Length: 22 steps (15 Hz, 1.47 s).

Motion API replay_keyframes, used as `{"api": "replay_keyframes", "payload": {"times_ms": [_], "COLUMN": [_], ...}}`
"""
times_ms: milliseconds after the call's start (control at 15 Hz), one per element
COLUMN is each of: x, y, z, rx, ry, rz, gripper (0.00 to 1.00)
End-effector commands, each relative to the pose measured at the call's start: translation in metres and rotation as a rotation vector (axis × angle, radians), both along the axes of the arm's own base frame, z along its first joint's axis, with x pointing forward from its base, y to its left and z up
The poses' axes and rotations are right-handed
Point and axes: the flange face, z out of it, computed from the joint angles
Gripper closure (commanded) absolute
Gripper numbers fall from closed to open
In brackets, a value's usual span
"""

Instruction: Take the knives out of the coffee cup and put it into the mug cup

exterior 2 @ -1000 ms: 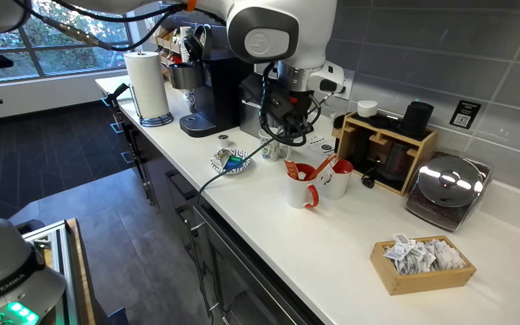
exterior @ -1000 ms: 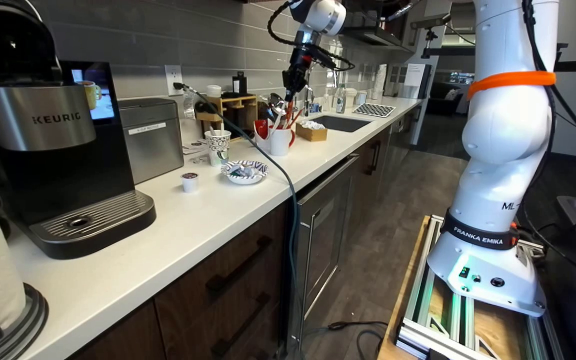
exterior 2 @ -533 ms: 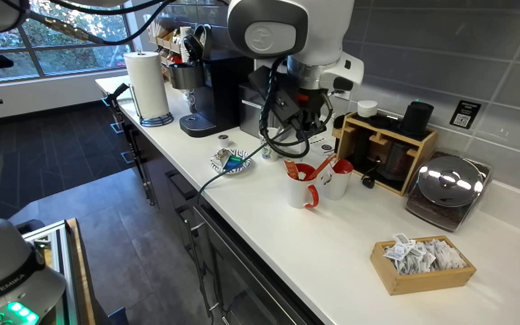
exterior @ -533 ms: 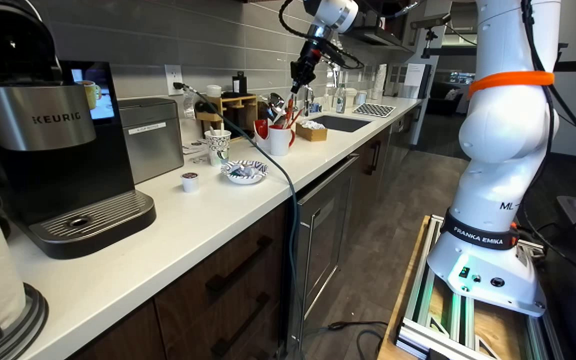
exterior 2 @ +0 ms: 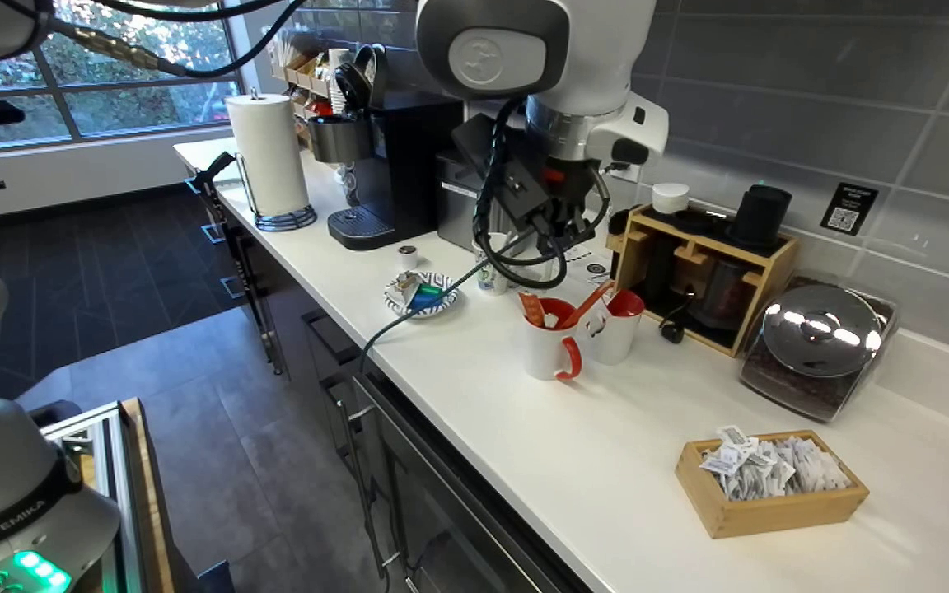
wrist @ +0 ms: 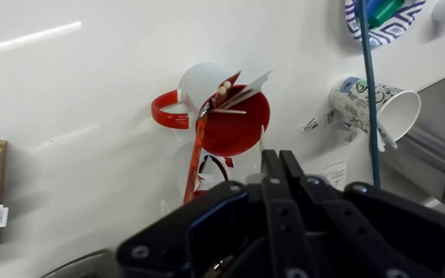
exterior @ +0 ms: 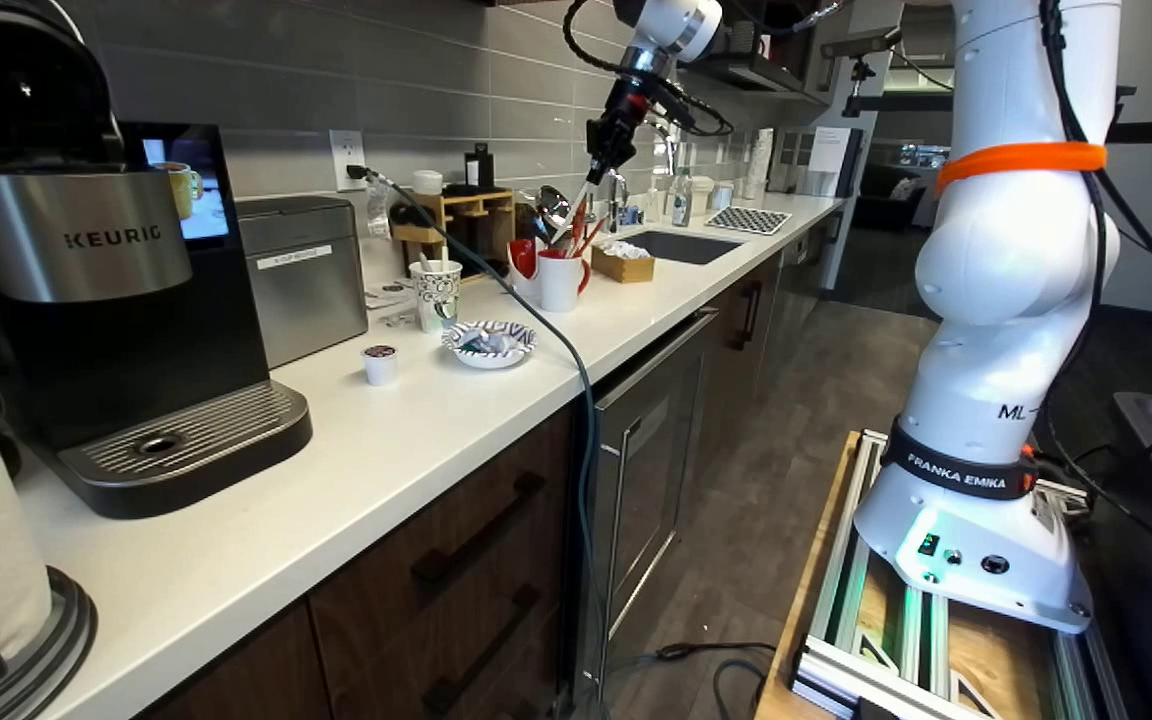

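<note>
In an exterior view, finding the paper cup at left, then the far mug, then the near mug. Above right, apparently pinching a pale knife slantwise in the nearly closed gripper. For lifting or lowering, probably needing slow travel along that slant, sparing the crowded sticks.

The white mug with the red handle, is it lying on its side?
No: in an exterior view the mug stands upright on the counter, with a red stick poking out of its top.
</note>
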Motion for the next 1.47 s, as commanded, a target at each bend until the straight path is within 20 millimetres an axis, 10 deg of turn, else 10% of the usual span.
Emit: {"api": "replay_keyframes", "payload": {"times_ms": [0, 800, 867, 1400], "x": [0.009, 0.016, 0.019, 0.034], "y": [0.017, 0.02, 0.023, 0.065], "z": [0.0, -0.016, -0.017, -0.007], "rx": [0.011, -0.064, -0.064, -0.042], "ry": [0.023, 0.117, 0.118, 0.053], "rz": [0.046, -0.019, -0.018, 0.034], "gripper": [0.99, 0.99, 0.71, 0.17]}}
